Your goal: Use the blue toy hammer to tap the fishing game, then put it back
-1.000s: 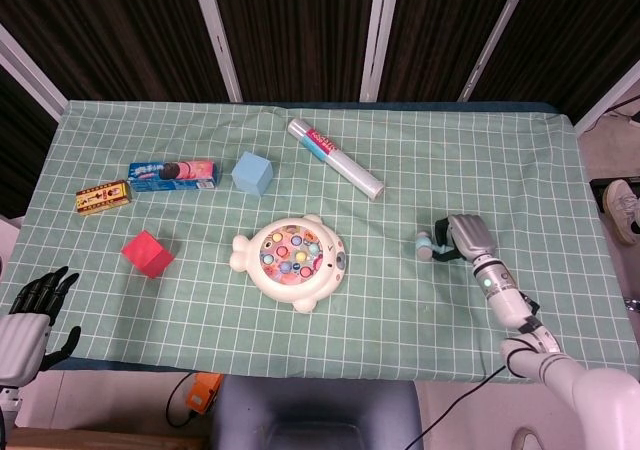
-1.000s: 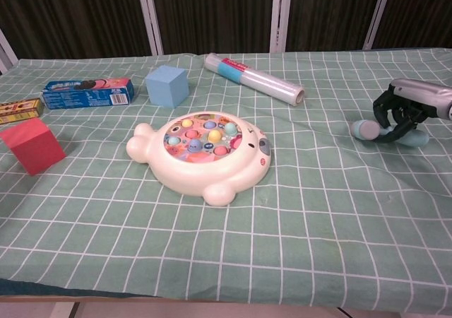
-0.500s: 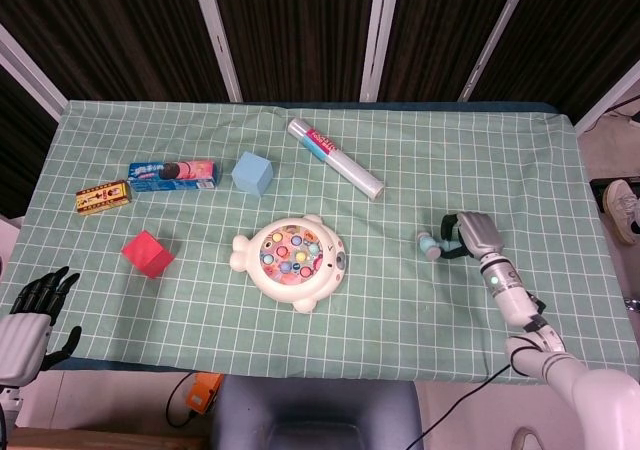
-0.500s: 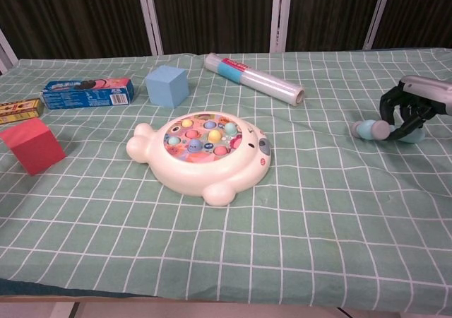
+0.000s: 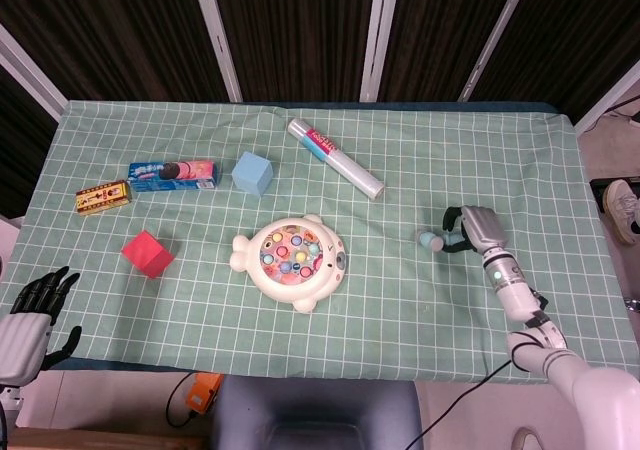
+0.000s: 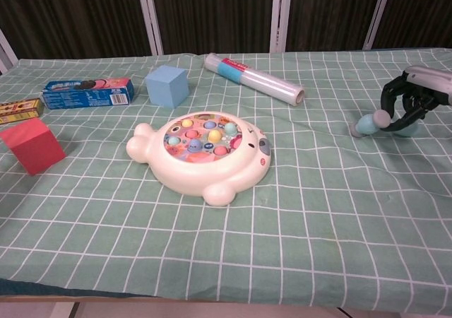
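Chest view shows the right hand (image 6: 418,100) arched over the blue toy hammer (image 6: 370,125), fingers (image 6: 387,109) curled, not gripping.

The head view looked steeply down from above the near edge, taking in the whole checked tablecloth (image 5: 400,170) to the dark curtain beyond. The chest view sat low and close, facing across it. Both shared the fishing game (image 5: 291,250) (image 6: 203,152) and the blue cube (image 5: 252,173) (image 6: 167,85).
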Controlling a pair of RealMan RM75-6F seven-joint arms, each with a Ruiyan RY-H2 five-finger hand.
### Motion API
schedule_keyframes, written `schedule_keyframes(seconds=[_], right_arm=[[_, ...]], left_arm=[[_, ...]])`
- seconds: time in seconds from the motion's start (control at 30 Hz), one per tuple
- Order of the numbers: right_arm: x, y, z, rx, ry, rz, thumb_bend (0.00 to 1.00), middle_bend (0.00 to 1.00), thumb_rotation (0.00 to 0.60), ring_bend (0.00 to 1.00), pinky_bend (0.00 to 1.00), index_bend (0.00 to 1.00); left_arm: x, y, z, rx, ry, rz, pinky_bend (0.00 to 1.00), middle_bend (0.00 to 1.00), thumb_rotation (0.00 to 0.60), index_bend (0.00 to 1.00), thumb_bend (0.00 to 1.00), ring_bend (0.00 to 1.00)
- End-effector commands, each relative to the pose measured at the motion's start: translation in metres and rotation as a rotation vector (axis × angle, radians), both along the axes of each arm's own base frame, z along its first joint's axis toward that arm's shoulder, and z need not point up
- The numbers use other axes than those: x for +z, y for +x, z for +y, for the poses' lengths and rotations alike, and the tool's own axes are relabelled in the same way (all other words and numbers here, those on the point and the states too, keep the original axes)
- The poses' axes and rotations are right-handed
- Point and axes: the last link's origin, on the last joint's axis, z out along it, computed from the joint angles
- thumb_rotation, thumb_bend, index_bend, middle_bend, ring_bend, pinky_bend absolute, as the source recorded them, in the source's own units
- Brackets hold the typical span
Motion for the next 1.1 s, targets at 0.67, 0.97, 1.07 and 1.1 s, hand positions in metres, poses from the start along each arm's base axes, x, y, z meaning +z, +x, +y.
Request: schedule_keyframes(seconds=[0.67,0.97,1.07,1.1], right_arm=[[0.009,-0.005,-0.006,-0.031,-0.026,0.028,0.31,0.64,0.6,0.74,0.77,0.67],[0.014,-0.01,-0.009,-0.052,-0.035,0.046,0.31,0.64,0.6,0.74,0.77,0.67],[0.016,-0.011,-0.011,-0.058,-0.04,0.05,0.31,0.64,0.6,0.74,0.77,0.67],[0.017,-0.012,-0.011,-0.059,-0.041,0.052,0.31,0.64,0.6,0.74,0.77,0.67]], left_arm=[[0.0,0.0,0.0,0.0,-0.001,-0.001,0.11,0.0,0.6,0.0,0.42,0.0],[0.0,0.0,0.0,0.003,-0.001,0.001,0.11,0.0,0.6,0.0,0.42,0.0],[0.0,-0.001,0.0,0.004,-0.002,0.001,0.11,0.0,0.6,0.0,0.42,0.0],[0.0,-0.001,0.001,0.004,-0.002,0.002,0.11,0.0,0.6,0.0,0.42,0.0]])
